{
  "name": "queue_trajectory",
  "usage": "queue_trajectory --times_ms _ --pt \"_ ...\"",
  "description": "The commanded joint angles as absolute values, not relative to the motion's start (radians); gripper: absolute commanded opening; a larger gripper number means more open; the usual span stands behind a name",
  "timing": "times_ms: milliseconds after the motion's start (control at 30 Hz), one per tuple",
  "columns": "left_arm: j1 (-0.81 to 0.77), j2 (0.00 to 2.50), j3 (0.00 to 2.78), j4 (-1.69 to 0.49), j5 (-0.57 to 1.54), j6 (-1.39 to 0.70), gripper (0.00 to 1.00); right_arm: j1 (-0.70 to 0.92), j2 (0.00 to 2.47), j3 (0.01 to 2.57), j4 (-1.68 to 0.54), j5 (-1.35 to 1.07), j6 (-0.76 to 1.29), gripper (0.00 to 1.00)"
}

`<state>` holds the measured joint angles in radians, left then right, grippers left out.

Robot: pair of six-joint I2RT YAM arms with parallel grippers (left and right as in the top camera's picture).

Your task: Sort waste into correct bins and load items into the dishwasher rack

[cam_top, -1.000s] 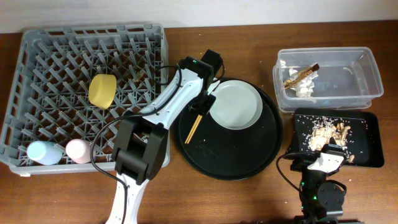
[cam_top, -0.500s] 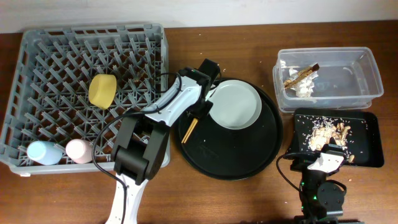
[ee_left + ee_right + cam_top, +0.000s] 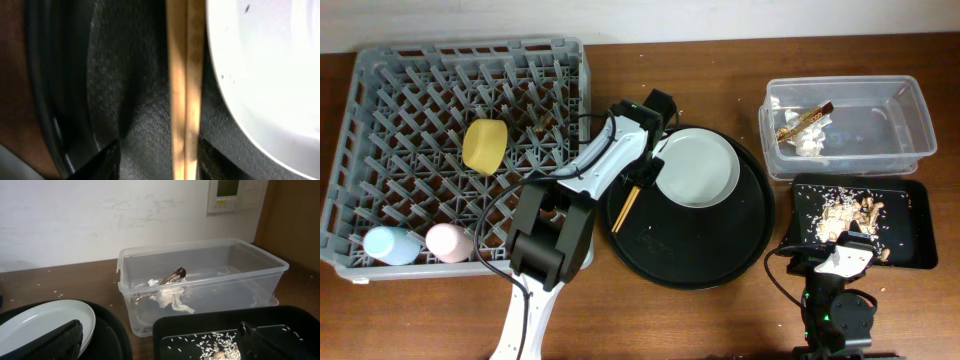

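The brown chopsticks (image 3: 628,207) lie on the round black tray (image 3: 690,262) just left of the pale grey plate (image 3: 698,168). My left gripper (image 3: 643,178) is low over them. In the left wrist view it (image 3: 160,162) is open, its fingers on either side of the chopsticks (image 3: 185,90), with the plate (image 3: 270,65) at the right. The yellow bowl (image 3: 485,145), blue cup (image 3: 388,245) and pink cup (image 3: 447,242) sit in the grey rack (image 3: 380,60). My right gripper (image 3: 840,252) is open and empty at the front right, also in its wrist view (image 3: 160,342).
The clear tub (image 3: 910,110) at the back right holds white tissue (image 3: 810,143) and the wrapper strip (image 3: 803,120). The shallow black tray (image 3: 917,225) in front of it holds food scraps (image 3: 860,210). Crumbs dot the wooden table.
My left arm shifted slightly over the tray and back, staying above the chopsticks. The chopsticks, the plate and the right arm have not moved.
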<state>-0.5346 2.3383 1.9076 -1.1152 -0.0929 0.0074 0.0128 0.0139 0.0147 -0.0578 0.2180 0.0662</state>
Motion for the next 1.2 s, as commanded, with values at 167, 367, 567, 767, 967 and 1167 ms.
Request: queue_trajectory --times_ms 167,367,567,767,967,1167 --pt "-0.53 2.345 1.989 -1.259 0.047 -0.009 0.49 0.008 0.006 0.006 -0.059 0.216 0.059 0.98" --pt "-0.53 2.342 2.062 -1.344 0.16 -0.007 0.44 0.008 0.006 0.006 -0.059 0.216 0.059 0.98" --pt "-0.528 2.343 1.895 -1.186 0.109 -0.007 0.43 0.008 0.006 0.006 -0.059 0.216 0.059 0.98" --pt "-0.533 2.343 1.84 -1.151 0.11 -0.007 0.42 0.008 0.006 0.006 -0.059 0.216 0.059 0.98" --pt "-0.534 2.343 1.772 -1.112 0.14 -0.011 0.25 0.008 0.006 0.006 -0.059 0.216 0.059 0.98" --pt "-0.529 2.328 2.055 -1.365 0.24 -0.016 0.03 0.008 0.006 0.006 -0.059 0.216 0.059 0.99"
